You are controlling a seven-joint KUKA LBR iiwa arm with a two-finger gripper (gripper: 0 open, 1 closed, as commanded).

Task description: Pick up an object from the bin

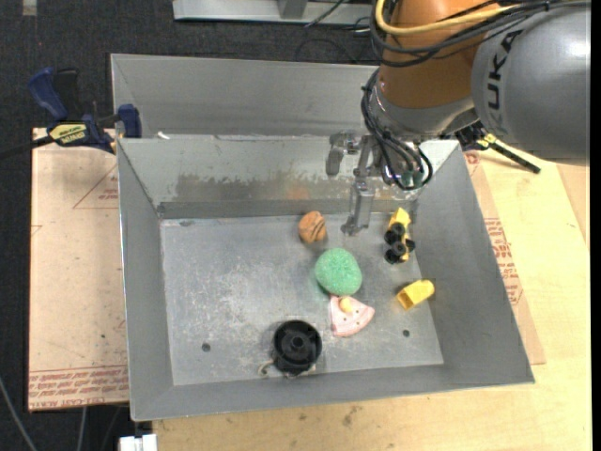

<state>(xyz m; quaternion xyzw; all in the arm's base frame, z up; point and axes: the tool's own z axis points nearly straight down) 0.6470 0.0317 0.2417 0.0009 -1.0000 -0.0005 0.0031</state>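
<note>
Gripper hanging low at the back

Nearest me a black round plastic wheel, then a green foam ball, then a small brown rounded lump just beside the gripper, likely my pick since it's closest; can't tell if the gripper's spread.

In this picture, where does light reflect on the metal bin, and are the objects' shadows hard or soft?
Camera view: a pale streaky sheen lies along the bin's back wall, faintly orange left of the gripper; the green ball and the black wheel cast only soft, short shadows.
</note>
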